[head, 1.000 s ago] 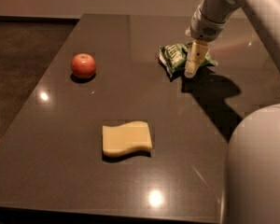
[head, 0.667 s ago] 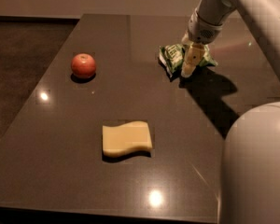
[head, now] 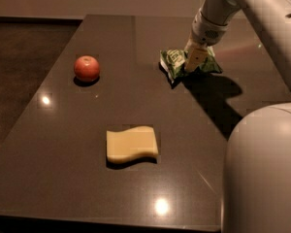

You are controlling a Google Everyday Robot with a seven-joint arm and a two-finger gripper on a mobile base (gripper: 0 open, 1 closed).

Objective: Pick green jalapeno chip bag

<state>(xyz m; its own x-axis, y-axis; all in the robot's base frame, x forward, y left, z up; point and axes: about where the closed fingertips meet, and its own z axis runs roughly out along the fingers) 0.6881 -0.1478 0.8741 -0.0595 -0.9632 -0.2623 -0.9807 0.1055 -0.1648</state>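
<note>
Grasp step: the pincer (head: 196, 62) is down on the green jalapeno chip bag (head: 173, 59) near the surface's (head: 136, 98) far right corner. Whether it grips cannot be told. The next move probably calls for a firm close, then a lift.

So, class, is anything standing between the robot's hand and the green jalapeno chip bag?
Nothing visible does. The hand is right at the green jalapeno chip bag; the red apple and the yellow slab lie well away from both.
</note>
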